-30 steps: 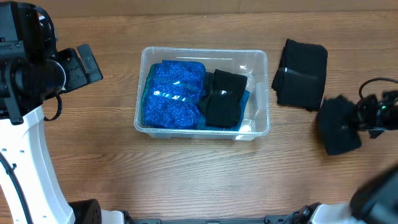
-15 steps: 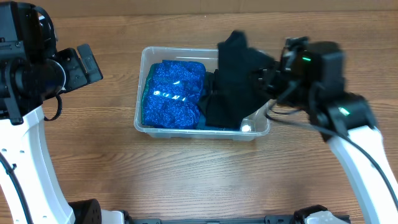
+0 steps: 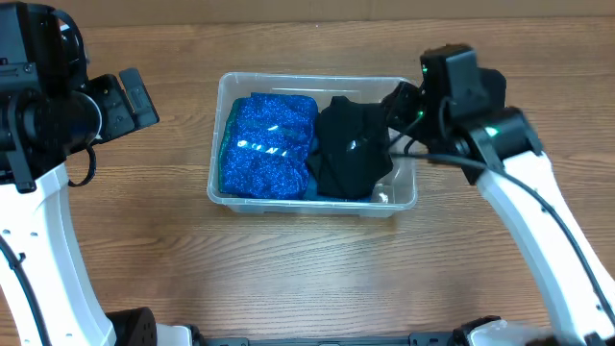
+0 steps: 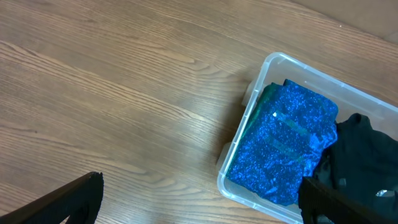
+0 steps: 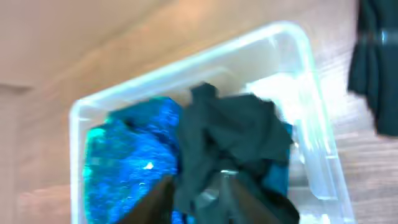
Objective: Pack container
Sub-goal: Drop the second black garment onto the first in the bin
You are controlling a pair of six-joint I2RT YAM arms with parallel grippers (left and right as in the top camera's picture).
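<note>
The clear plastic container [image 3: 217, 144] sits mid-table; it also shows in the left wrist view [image 4: 260, 71] and the right wrist view [image 5: 186, 67]. A sparkly blue cloth [image 3: 269, 144] fills its left half. A crumpled black cloth [image 3: 351, 154] lies on folded black cloth in its right half. My right gripper [image 3: 392, 117] is over the container's right end, its fingers [image 5: 205, 202] slightly open and empty. My left gripper [image 4: 199, 205] is open and empty, over bare table left of the container.
Another folded black cloth [image 5: 376, 68] lies on the wooden table to the right of the container; the right arm hides it in the overhead view. The left arm [image 3: 58, 106] stands at the table's left side.
My right arm swung in from the far right with the black cloth, passed over the container's rim and released the cloth into the right half. The left arm has not moved.
</note>
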